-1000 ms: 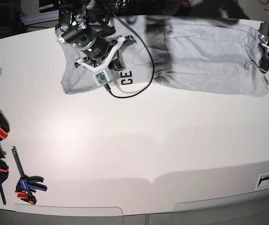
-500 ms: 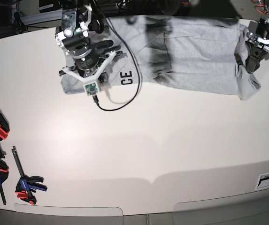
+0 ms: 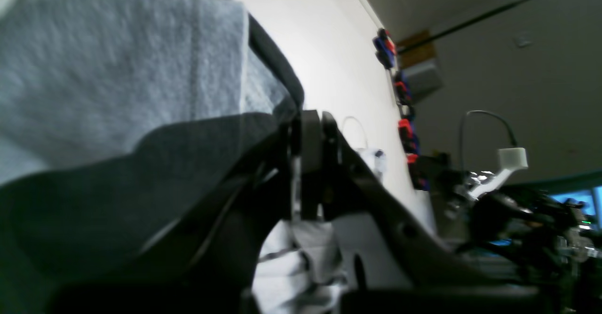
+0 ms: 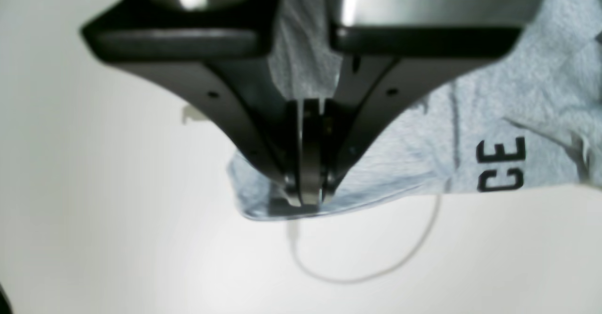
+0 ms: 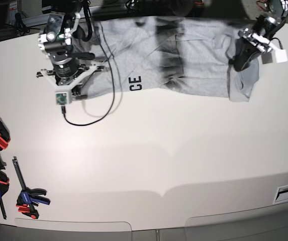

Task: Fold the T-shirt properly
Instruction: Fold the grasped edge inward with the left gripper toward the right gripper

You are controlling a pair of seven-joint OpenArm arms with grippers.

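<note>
Your right gripper (image 4: 308,194) is shut but empty, and your left gripper (image 3: 310,163) is pinched tight on the T-shirt (image 5: 194,60).

Near you, red and blue clamps (image 5: 25,198) lie at the edge of the white counter (image 5: 159,150). Farther back, the grey shirt lies spread along the far side of the counter, with black letters "CE" (image 5: 135,84) showing. Your right gripper is above one end of the shirt. Your left gripper holds the other end, and the cloth there is folded over and hangs down. A black cable (image 5: 91,113) hangs in a loop from your right gripper.
</note>
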